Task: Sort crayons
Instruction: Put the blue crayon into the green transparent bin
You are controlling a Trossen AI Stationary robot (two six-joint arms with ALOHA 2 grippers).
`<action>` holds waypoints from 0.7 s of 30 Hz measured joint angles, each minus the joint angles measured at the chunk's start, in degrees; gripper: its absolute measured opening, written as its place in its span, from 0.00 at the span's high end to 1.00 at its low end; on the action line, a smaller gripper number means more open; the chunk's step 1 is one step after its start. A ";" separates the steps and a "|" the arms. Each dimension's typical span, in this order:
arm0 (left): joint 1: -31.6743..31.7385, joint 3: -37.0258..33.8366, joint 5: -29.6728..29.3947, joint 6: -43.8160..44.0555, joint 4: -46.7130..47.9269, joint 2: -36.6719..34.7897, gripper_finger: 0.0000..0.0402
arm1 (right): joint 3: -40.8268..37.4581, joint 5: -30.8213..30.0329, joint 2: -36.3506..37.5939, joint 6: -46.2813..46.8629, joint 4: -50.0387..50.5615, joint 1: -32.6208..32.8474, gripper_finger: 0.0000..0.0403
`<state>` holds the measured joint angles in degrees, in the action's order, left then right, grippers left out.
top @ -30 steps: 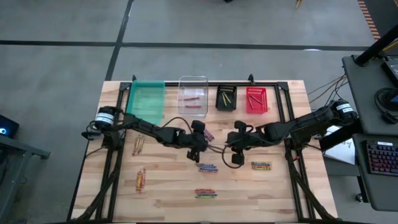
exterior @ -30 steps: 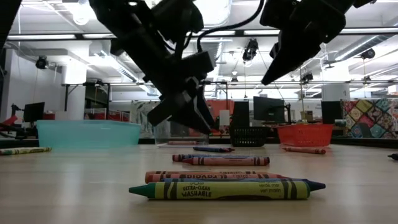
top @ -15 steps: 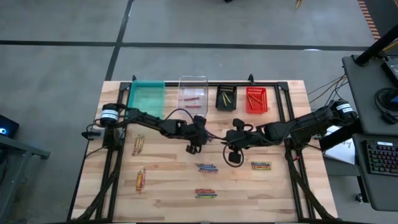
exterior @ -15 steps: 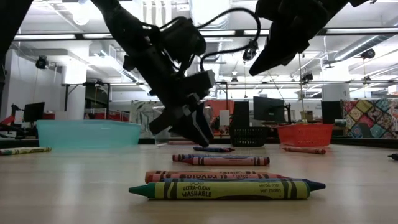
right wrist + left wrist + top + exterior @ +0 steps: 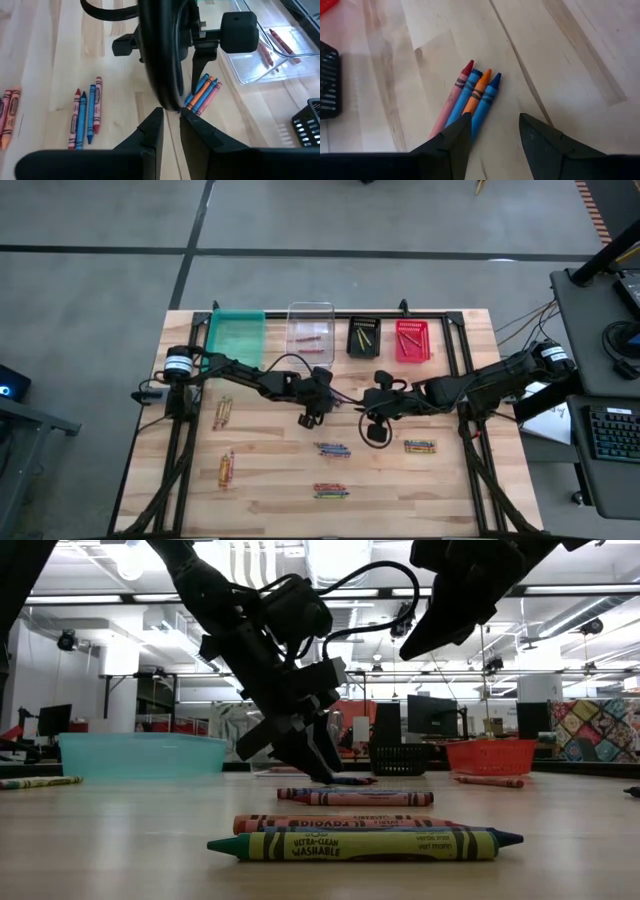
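Left gripper [image 5: 492, 131] lower, jaws apart over crayons [image 5: 470, 97]; right gripper [image 5: 170, 125] nearly closed, empty.

Four crayons [image 5: 472, 97] lie red, blue, orange, blue on the pale wood-grain table [image 5: 560, 60].

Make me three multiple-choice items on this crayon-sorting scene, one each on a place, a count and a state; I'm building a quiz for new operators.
1. Where is the left gripper?
A. over the teal bin
B. low over a crayon cluster at mid-table
C. at the table's front edge

2. How many crayons lie in that cluster?
A. two
B. four
C. six

3. How are the left gripper's fingers?
A. open
B. shut empty
C. shut on a crayon

Key: 1 B, the low view shows its tips just above the crayons; 2 B, the left wrist view shows red, blue, orange, blue; 3 A, a gap shows between them.
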<state>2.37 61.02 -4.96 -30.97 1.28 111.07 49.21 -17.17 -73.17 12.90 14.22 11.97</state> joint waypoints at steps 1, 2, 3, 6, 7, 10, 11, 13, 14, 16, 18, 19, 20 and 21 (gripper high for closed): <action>0.00 0.00 0.01 0.01 0.01 0.00 0.63 | 0.00 -0.02 0.00 0.27 0.00 0.00 0.87; 0.00 0.00 0.02 0.01 0.05 0.00 0.63 | 0.00 0.00 0.00 0.56 0.00 0.00 0.87; 0.00 0.00 0.03 0.01 0.14 0.00 0.63 | 0.00 0.00 0.00 0.61 0.01 0.00 0.87; -0.02 -0.01 0.10 0.03 0.74 0.00 0.63 | 0.00 0.00 0.00 0.61 0.00 0.00 0.87; -0.02 -0.01 0.26 0.09 1.03 0.00 0.63 | 0.00 0.00 0.00 0.60 0.02 0.00 0.87; -0.01 0.01 1.47 0.25 1.60 -0.03 0.63 | 0.00 0.00 0.00 0.59 0.00 0.00 0.87; 0.00 0.01 1.62 0.51 1.68 -0.04 0.63 | 0.00 0.00 0.00 0.58 0.00 0.00 0.87; 0.00 0.01 1.66 0.52 1.73 -0.04 0.63 | -0.02 0.00 0.00 0.58 0.00 0.00 0.87; 0.00 0.01 1.67 0.52 1.73 -0.04 0.63 | -0.02 0.00 0.00 0.60 0.00 0.00 0.87; 0.00 0.01 1.67 0.51 1.75 -0.04 0.63 | -0.02 0.00 0.00 0.60 0.00 0.00 0.87; 0.00 0.01 1.69 0.49 1.75 -0.04 0.63 | -0.02 0.00 0.00 0.60 0.00 0.00 0.87; 0.00 0.01 1.69 0.44 1.75 -0.04 0.63 | -0.02 0.00 0.00 0.60 0.00 0.00 0.87; 0.00 0.01 1.69 0.38 1.74 -0.07 0.63 | -0.02 0.00 0.00 0.60 0.00 0.00 0.87; 0.00 -0.01 1.69 0.36 1.77 -0.17 0.63 | -0.02 0.00 0.00 0.60 0.00 0.00 0.87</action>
<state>2.37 61.02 -3.27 -30.61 3.05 110.90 49.19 -17.17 -73.17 13.50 14.22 11.97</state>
